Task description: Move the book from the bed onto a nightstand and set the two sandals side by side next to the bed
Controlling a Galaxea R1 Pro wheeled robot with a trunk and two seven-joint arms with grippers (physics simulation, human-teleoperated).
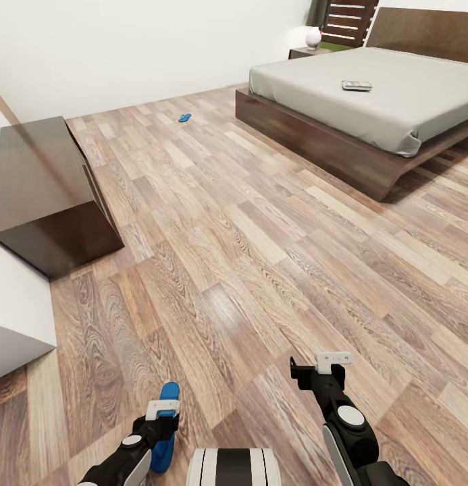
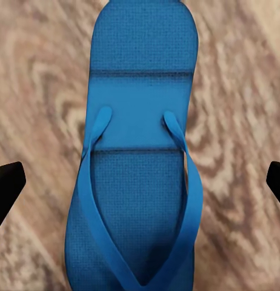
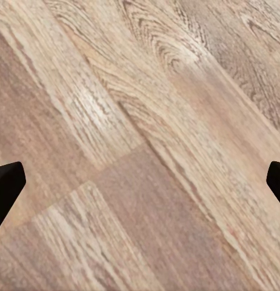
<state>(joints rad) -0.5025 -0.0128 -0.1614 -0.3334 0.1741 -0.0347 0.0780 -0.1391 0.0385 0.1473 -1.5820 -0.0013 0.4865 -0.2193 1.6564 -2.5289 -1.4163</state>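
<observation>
The left end effector (image 1: 163,409) hangs directly above one blue sandal (image 1: 165,432) that lies flat on the wood-plank floor (image 1: 261,236) at the robot's near left. In the left wrist view the sandal (image 2: 140,157) lies centred between the two dark fingertips (image 2: 6,185), which stand wide apart at opposite sides of the frame, clear of the sole on both sides. The sandal faces strap side up, its V-shaped strap visible. Contact between end effector and sandal cannot be confirmed.

The right end effector (image 1: 321,368) hangs over bare floor at the robot's near right. In the right wrist view its fingertips (image 3: 6,182) are also spread wide, with nothing between them but floor planks (image 3: 140,145).

The second sandal (image 1: 184,117) lies on the floor far ahead, near the white wall, well apart from the bed (image 1: 369,101) and from the first sandal.

The book (image 1: 356,86) rests flat on the light-grey mattress, toward the headboard end and away from the mattress edges.

A nightstand (image 1: 306,52) stands beside the head of the bed, by the far wall, carrying a small round white lamp (image 1: 314,36). A low dark-brown cabinet (image 1: 48,189) stands against the wall on the left side of the floor.
</observation>
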